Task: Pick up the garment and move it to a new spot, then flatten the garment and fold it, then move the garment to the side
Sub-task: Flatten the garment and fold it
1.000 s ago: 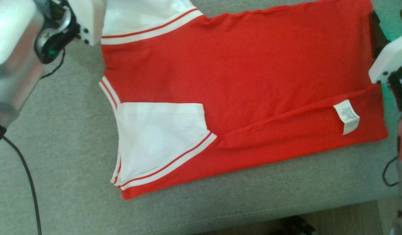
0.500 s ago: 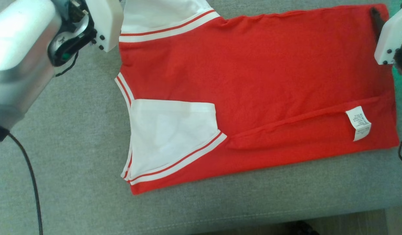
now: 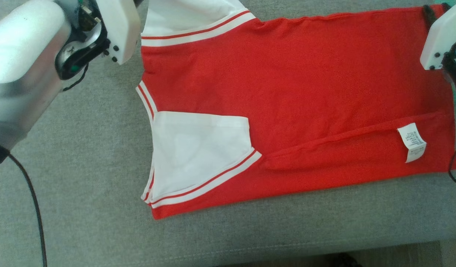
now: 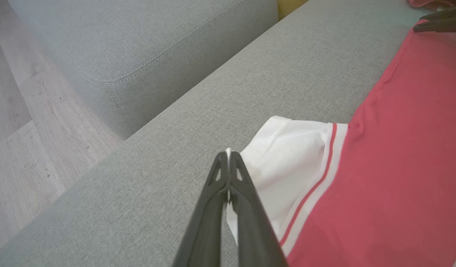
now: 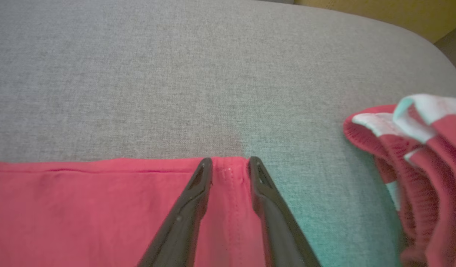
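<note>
So, the red garment (image 3: 287, 92) is laid out mostly flat on the grey sofa cushion (image 3: 83, 167). Its long axis runs side to side across the head view, with the neck and white sleeves pointed toward the robot's left and the hem toward its right. The near long edge looks already turned in over the body: the near sleeve (image 3: 198, 155) is lying on the red and the care label (image 3: 412, 142) is exposed. So the fold step is judged to be in hand, far long edge next. The far sleeve (image 4: 287, 155) is pinched at its edge by the left gripper (image 4: 228, 155), jaws pressed together on a sliver of white cloth. At the far hem corner (image 5: 228, 185) the right gripper (image 5: 229, 163) is seen with jaws partly apart and the hem stitching between them, so no grip is made there, as far as can be told. Next up, that corner needs to be clamped, then both ends lifted together and carried toward the near edge, kept level so the crease comes out straight. Another red-and-white bundle (image 5: 416, 167) is spotted near the hem end and is probably best steered clear of.
</note>
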Tool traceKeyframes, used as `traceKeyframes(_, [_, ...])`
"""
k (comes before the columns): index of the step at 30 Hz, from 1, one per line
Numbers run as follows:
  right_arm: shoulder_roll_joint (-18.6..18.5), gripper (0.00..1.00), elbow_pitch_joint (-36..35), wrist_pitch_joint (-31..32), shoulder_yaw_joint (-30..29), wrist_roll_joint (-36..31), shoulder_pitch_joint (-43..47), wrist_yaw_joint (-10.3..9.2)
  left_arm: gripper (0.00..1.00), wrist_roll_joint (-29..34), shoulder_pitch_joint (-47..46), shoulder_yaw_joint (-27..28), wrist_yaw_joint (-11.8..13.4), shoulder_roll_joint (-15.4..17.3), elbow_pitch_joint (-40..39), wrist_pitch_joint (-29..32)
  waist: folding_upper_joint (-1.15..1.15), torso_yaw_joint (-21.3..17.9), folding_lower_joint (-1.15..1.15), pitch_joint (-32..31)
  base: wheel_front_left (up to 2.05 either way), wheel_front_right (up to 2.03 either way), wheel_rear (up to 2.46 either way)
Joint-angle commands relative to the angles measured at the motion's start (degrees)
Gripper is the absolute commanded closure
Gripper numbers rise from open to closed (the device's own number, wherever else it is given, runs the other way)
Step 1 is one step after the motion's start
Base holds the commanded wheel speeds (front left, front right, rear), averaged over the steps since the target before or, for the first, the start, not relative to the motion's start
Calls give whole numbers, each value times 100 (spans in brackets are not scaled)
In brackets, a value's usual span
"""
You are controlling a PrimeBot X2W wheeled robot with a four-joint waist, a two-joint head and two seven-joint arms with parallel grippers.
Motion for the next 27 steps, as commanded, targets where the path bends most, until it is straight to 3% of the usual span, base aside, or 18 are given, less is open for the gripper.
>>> traceKeyframes(1, [-47, 51, -144, -58, 66, -24, -131, 37, 100, -56, -360, 231, 8, 236, -88, -18, 0, 12, 0, -7, 0, 0, 0])
traceKeyframes(3, [-52, 59, -92, -82, 63, -44, -159, 37, 100, -74, -359, 215, 8, 234, -78, -26, 0, 29, 0, -19, 0, 0, 0])
traceKeyframes(4, [-57, 74, -62, -85, 59, -56, -169, 37, 100, -82, -359, 207, 8, 233, -72, -32, 0, 37, 0, -26, 0, 0, 0])
traceKeyframes(6, [-63, 83, 2, -74, 41, -77, -186, 37, 100, -100, -357, 191, 8, 234, -59, -41, 0, 50, 0, -38, 0, 0, 0])
traceKeyframes(8, [-71, 100, 47, -77, 19, -106, -200, 37, 100, -111, -358, 173, 8, 234, -47, -46, 0, 61, 0, -47, 0, 0, 0])
traceKeyframes(12, [-80, 100, 63, -247, -30, -217, -252, 37, 100, -60, -375, 135, 8, 228, -18, -169, 0, 85, 0, -83, 0, 0, 0])
traceKeyframes(21, [39, 100, 54, -1052, -557, -108, -404, 37, 100, 110, -576, 348, 48, 236, 274, -1058, 0, 135, 0, -213, 0, 0, 0])
traceKeyframes(27, [36, 100, -44, -1281, -637, 51, -244, 37, 100, -129, -447, 480, 66, 148, 329, -1176, 0, 230, 0, -334, 0, 0, 0])
